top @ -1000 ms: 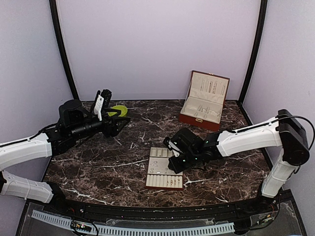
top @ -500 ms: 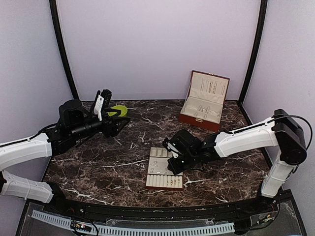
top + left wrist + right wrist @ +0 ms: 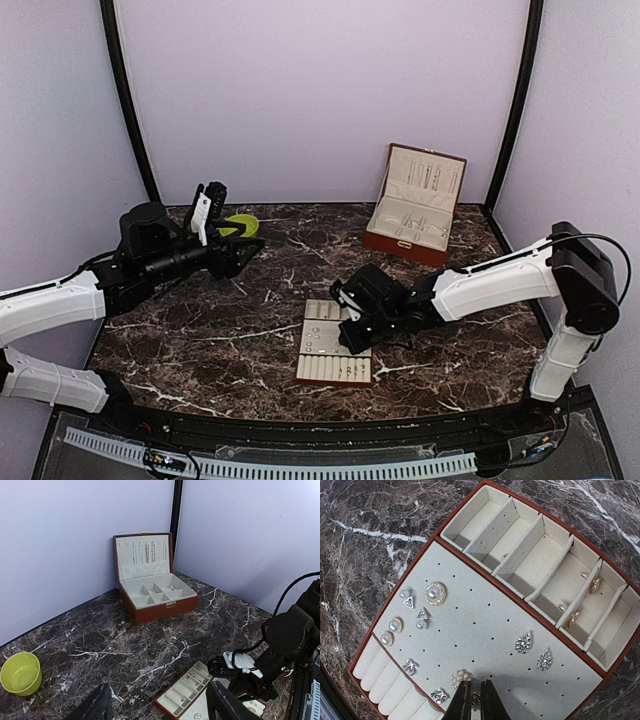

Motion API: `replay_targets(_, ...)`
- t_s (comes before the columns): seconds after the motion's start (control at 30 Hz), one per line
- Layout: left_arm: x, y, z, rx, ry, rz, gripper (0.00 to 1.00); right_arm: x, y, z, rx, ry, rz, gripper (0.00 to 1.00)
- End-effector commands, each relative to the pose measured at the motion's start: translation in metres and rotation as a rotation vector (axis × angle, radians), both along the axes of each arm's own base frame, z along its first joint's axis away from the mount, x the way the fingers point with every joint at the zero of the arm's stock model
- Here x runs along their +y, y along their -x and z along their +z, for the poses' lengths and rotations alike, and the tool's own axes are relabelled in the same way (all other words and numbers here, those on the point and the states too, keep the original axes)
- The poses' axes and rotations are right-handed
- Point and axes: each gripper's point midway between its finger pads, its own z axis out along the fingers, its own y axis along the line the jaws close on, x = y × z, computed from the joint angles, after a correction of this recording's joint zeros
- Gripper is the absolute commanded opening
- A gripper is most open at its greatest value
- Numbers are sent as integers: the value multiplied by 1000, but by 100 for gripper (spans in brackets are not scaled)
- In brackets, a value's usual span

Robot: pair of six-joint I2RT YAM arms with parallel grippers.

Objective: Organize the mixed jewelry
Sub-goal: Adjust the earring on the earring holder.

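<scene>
The mixed jewelry lies on a beige tray (image 3: 485,605) with a brown edge. The tray's pad holds pearl studs (image 3: 435,594), triangle studs (image 3: 409,602), two teardrop crystal pieces (image 3: 523,642) and a pearl cluster (image 3: 458,676). Small gold pieces (image 3: 594,585) sit in the compartments. My right gripper (image 3: 473,700) hangs low over the pad's near edge, shut on a tiny sparkly stud (image 3: 475,700). In the top view it is at the tray's right side (image 3: 354,333). My left gripper (image 3: 162,710) is open and holds nothing, raised over the table's left (image 3: 240,250).
An open brown jewelry box (image 3: 415,205) with chains in its lid stands at the back right. A lime-green bowl (image 3: 240,225) sits at the back left, just behind my left gripper. The tray (image 3: 312,368) lies near the table's front centre.
My right gripper has shifted slightly left over the tray. The left arm has not moved.
</scene>
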Motion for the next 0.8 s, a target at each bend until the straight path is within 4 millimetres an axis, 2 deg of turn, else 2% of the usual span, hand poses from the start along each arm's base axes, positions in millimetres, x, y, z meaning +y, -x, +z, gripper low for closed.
replay_targets(0.0,5,0,3,-16,2,17,66,-9,-1,-1,-17,29,-34,12)
replay_targets(0.17,12,-2,7,-36,4,54,67,-12,-9,17,-64,16,-69,19)
replay_targets(0.3,12,-3,6,-31,3,60,67,-13,-16,40,-108,-12,-97,29)
replay_targets(0.47,11,-5,3,-22,-4,63,67,-29,-27,59,-141,-31,-168,38)
replay_targets(0.57,10,-7,1,-17,-10,66,67,-47,-39,56,-111,-57,-247,38)
replay_targets(0.77,8,-10,-5,7,-29,64,67,-79,-51,24,-18,-82,-379,35)
